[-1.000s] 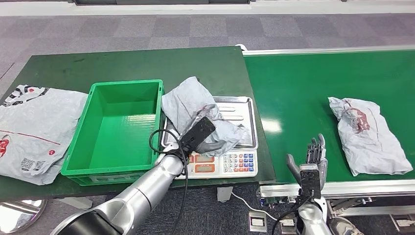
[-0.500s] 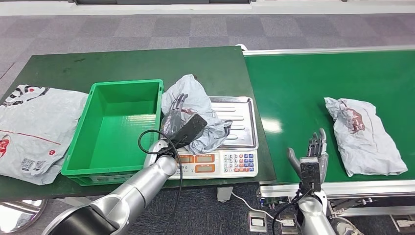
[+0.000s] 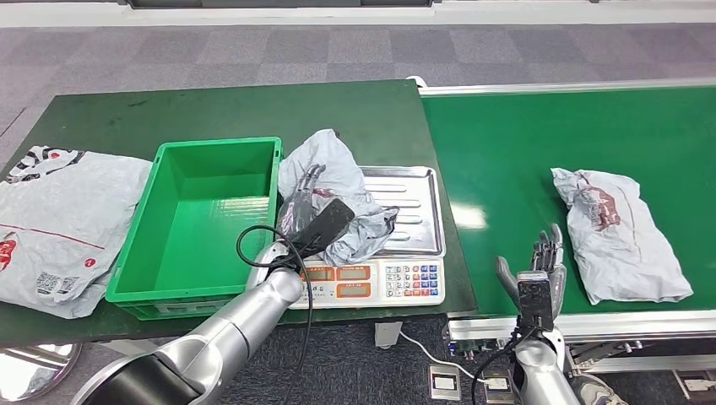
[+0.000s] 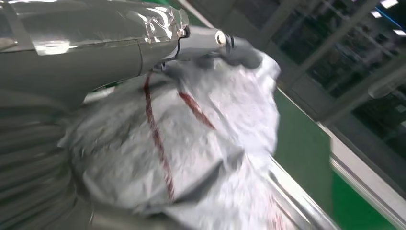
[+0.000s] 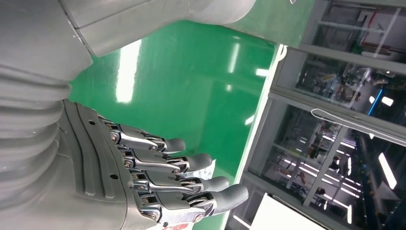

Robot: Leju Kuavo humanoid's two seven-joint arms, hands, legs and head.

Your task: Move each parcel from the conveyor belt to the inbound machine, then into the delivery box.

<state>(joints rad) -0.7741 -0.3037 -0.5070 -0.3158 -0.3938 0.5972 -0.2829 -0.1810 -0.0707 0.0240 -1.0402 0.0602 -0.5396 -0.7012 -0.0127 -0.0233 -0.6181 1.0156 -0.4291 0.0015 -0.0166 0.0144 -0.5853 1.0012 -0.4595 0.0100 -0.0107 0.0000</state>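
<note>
At the far left a large grey bag (image 3: pixel 63 224) lies flat on the table (image 3: pixel 211 110), just beside the green box (image 3: pixel 198 224), which holds nothing. Next, the left hand (image 3: pixel 302 202) is starting to close on a crumpled grey parcel (image 3: pixel 338 198), with its fingers (image 3: pixel 308 181) still stretched out over the plastic. The parcel is bunched up partly over the steel tray of the scale (image 3: pixel 397 245) and close against the box's right wall. In the left wrist view the parcel (image 4: pixel 191 143) is seen as wrinkled film with red streaks, folded under the thumb (image 4: pixel 220 43).

The parcel is judged light, soft and shapeless: it will sag and fold where it is not supported, and the smooth film is likely to slip. A hold gathered deep into a thick fold near the middle is judged safer than a pinch at a loose edge.

Further right, on the green belt (image 3: pixel 523 160), a second parcel (image 3: pixel 621 236) lies flat, of the same soft kind. The right hand (image 3: pixel 536 270) is held at the belt's near edge, fingers apart and holding nothing; in the right wrist view its fingers (image 5: pixel 191 163) are seen stretched out over the belt.
</note>
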